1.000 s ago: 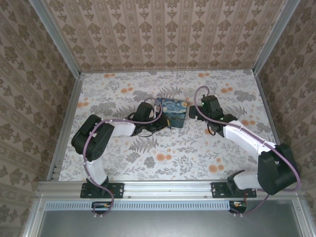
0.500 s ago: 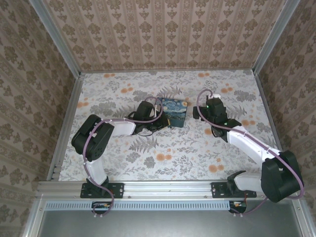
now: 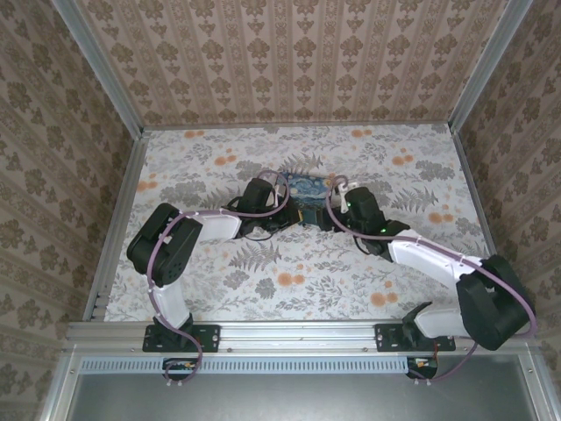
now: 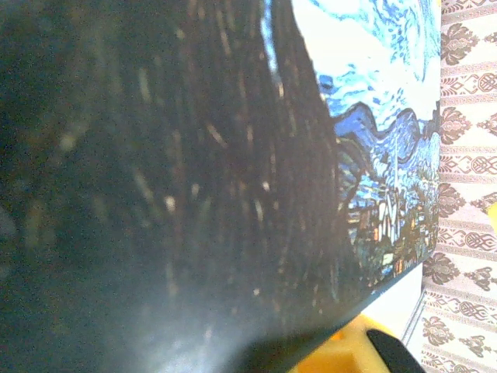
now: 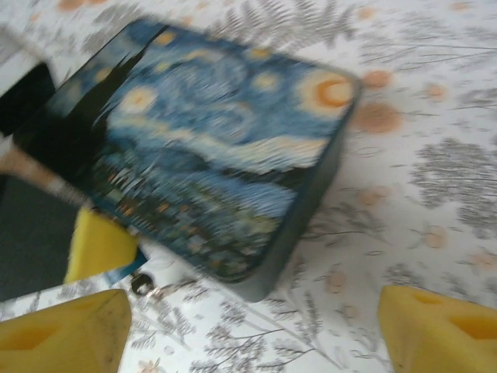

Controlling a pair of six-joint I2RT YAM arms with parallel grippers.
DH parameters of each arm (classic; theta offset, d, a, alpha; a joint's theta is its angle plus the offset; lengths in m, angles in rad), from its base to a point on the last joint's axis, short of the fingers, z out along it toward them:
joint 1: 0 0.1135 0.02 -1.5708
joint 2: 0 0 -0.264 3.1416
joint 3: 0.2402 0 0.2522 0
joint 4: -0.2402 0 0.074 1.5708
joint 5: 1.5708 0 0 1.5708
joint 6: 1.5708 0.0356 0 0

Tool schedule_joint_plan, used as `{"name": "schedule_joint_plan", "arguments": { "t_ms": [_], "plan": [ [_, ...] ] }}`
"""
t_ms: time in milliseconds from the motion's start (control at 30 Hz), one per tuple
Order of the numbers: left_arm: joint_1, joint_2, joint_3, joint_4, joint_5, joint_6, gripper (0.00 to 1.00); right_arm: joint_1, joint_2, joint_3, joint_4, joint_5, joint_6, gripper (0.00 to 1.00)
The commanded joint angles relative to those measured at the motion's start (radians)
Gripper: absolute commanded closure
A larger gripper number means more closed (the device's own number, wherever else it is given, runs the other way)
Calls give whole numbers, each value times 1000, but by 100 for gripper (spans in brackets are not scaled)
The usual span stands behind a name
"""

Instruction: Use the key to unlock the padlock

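1. We find the padlock (image 5: 133, 276) in the right wrist view as a tiny dark, teal-tinged thing. It is held just beside the near corner of the box (image 3: 314, 195), in the yellow fingers (image 5: 97, 241) of the left gripper (image 3: 282, 209). Blur hides its details.
2. A thin bright metal piece (image 5: 168, 290) lies just beside it; we cannot tell whether it is the key.
3. The box, printed with blue and yellow swirls, lies flat near the table's middle, somewhat closer to the far edge.
4. The table has a pale print of ferns and orange blooms. Brown patterned walls (image 3: 289, 61) close 3 sides, and a metal rail (image 3: 298, 333) runs along the near edge.
5. The left gripper sits at the box's left side; we cannot tell whether its claw is clamped or parted.
6. The right gripper (image 5: 252, 303) hangs low by the box's near right corner, its 2 yellow fingers spread wide apart.
7. The left arm (image 3: 162, 246) rises from the near left edge, bends, and lies rightward to the box. The right arm (image 3: 438, 259) bends near the right edge and stretches left toward the box.
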Motion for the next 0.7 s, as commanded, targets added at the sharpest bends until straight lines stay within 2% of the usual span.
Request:
{"name": "schedule_joint_plan", "arguments": {
  "t_ms": [0,100,200,433,533,667],
  "plan": [
    [4,-25,36,14,20,8,100,59,51,2,44,-52,-44,23],
    [4,-28,37,13,30,1,100,99,131,12,58,-43,-76,30],
    [4,-32,37,12,39,-4,100,112,179,18,71,-36,-99,42],
    [4,-29,49,11,64,-19,100,119,231,20,93,-16,-134,57],
    [4,-27,50,17,76,-34,100,120,246,21,105,-15,-146,60],
    [4,-25,52,26,90,-50,100,123,255,21,125,-13,-157,59]
  ]
}}
